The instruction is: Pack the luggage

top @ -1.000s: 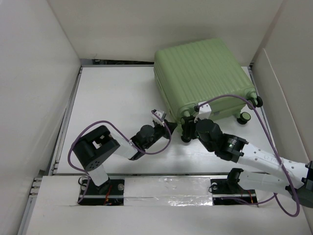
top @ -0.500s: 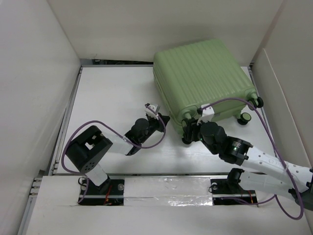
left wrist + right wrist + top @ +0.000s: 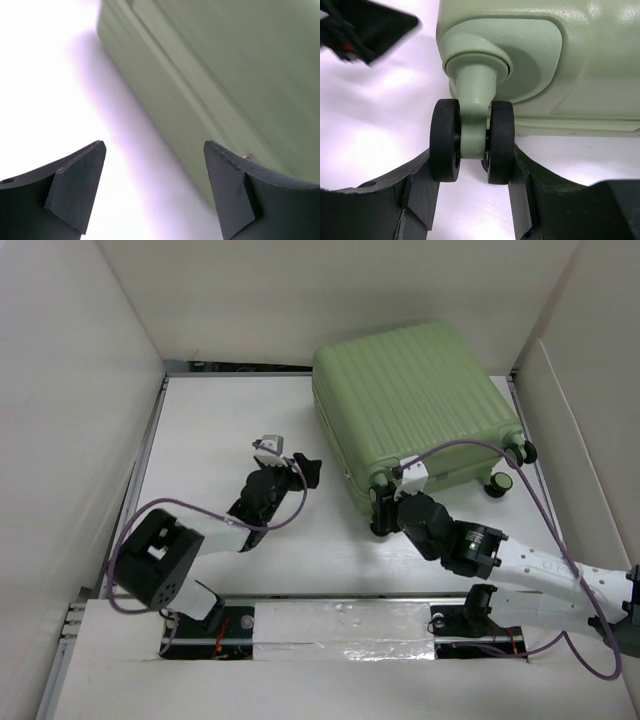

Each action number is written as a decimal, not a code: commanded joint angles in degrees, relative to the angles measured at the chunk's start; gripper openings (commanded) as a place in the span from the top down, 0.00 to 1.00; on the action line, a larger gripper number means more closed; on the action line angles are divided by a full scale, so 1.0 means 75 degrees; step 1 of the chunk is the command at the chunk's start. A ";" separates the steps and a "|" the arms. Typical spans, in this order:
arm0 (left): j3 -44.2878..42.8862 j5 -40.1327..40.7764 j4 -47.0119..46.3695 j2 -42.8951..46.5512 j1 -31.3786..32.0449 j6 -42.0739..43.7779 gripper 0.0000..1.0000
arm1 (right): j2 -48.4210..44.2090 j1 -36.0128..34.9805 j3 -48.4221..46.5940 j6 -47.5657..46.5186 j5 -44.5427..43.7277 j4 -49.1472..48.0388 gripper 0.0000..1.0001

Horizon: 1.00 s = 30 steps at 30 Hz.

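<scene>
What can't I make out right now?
Luggage contents: closed shell hides them, every view.
Zipper pull: left wrist, luggage side is blurred; top external, too small.
Rest of luggage past the caster: right wrist, cut by frame edges.
Far side of luggage: top external, hidden by its own shell.

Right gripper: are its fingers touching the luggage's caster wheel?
Touching. The right wrist view shows the right gripper straddling the twin black wheel of the luggage, with a finger pad pressed against each tyre's outer face.
</scene>
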State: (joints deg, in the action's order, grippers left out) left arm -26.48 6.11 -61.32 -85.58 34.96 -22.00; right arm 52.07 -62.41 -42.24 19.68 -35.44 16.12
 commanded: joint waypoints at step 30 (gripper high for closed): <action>-0.0734 0.1576 0.5328 0.7766 -0.0009 -0.2247 0.01 | 0.2715 -0.2928 -0.3345 -0.1019 0.1199 -0.1682 0.00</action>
State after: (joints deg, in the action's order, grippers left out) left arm -28.58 20.21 -22.57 -28.93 34.79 -38.70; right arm 76.51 -82.13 -61.17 14.94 -30.76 11.60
